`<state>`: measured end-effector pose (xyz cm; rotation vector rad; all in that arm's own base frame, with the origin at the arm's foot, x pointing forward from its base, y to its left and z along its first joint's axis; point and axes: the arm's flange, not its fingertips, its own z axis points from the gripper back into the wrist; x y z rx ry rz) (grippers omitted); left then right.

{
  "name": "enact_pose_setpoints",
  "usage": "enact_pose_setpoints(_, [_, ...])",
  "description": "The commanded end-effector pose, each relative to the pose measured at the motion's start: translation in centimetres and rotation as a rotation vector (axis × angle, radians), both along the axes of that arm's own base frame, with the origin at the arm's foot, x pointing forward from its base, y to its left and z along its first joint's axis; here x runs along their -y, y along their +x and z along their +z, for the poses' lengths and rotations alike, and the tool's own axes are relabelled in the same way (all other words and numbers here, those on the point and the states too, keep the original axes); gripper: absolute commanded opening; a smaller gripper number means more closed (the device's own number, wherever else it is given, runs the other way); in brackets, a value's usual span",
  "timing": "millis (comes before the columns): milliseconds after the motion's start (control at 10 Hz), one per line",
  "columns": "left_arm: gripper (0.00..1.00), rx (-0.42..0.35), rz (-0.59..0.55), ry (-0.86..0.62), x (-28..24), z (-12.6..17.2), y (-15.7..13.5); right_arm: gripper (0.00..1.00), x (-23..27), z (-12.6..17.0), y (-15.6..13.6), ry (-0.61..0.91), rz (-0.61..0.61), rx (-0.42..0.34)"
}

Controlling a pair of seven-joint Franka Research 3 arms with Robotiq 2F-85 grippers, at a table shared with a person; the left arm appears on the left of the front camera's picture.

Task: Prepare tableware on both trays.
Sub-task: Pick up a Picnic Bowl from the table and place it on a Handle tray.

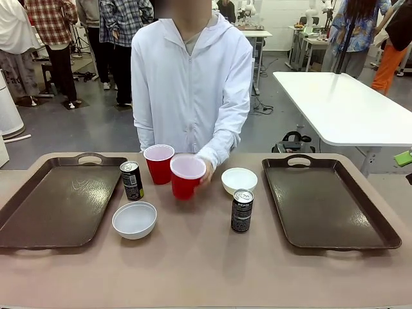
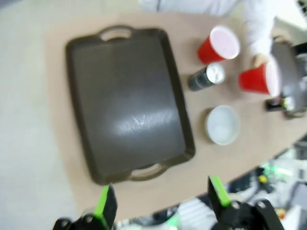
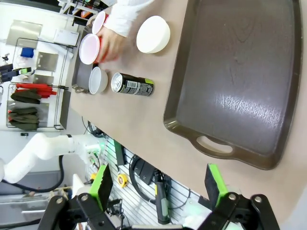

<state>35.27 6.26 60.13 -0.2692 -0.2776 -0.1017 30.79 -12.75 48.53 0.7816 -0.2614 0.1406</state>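
Two dark brown trays lie on the table, the left tray [image 1: 58,199] and the right tray [image 1: 328,203], both bare. Between them stand two red cups [image 1: 159,164] [image 1: 187,177]; the person's hand [image 1: 207,172] holds the nearer one. A black can [image 1: 132,180] and a white bowl [image 1: 134,220] sit by the left tray. The other bowl [image 1: 239,180] and can [image 1: 242,210] sit nearer the right tray. My left gripper [image 2: 160,194] hangs open above the left tray's [image 2: 127,103] near end. Open too, my right gripper [image 3: 158,182] hovers off the right tray's [image 3: 240,76] handle end.
The person in a white jacket [image 1: 192,84] stands at the far edge, behind the cups. A white table [image 1: 347,109] stands beyond on the right. Bare tan tabletop [image 1: 206,270] runs along the near edge.
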Motion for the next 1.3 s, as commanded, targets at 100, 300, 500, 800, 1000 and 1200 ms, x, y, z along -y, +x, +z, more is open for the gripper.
enact_pose_setpoints(100, [1.0, -0.116, -0.086, 0.171, 8.1, -1.6, 2.4, 1.0, 0.0, 0.0, 0.1, 0.015, 0.005, 0.004])
enact_pose_setpoints(300, [1.0, -0.099, -0.109, 0.245, 13.6, -4.5, 2.1, 1.0, 0.0, 0.0, 0.1, 0.015, 0.005, 0.004])
enact_pose_setpoints(500, [1.0, -0.137, -0.15, 0.26, 18.1, -8.4, 0.6, 1.0, 0.0, 0.0, 0.1, 0.015, 0.005, 0.004])
enact_pose_setpoints(800, [1.0, -0.02, -0.029, 0.252, 21.3, -13.7, -0.2, 1.0, 0.0, 0.0, 0.1, 0.015, 0.005, 0.004])
enact_pose_setpoints(1000, [1.0, -0.066, -0.026, 0.259, 22.4, -16.8, -0.1, 1.0, 0.0, 0.0, 0.1, 0.015, 0.005, 0.004])
enact_pose_setpoints(1200, [1.0, -0.053, -0.073, 0.242, 21.2, -13.8, -0.1, 1.0, 0.0, 0.0, 0.1, 0.015, 0.005, 0.004])
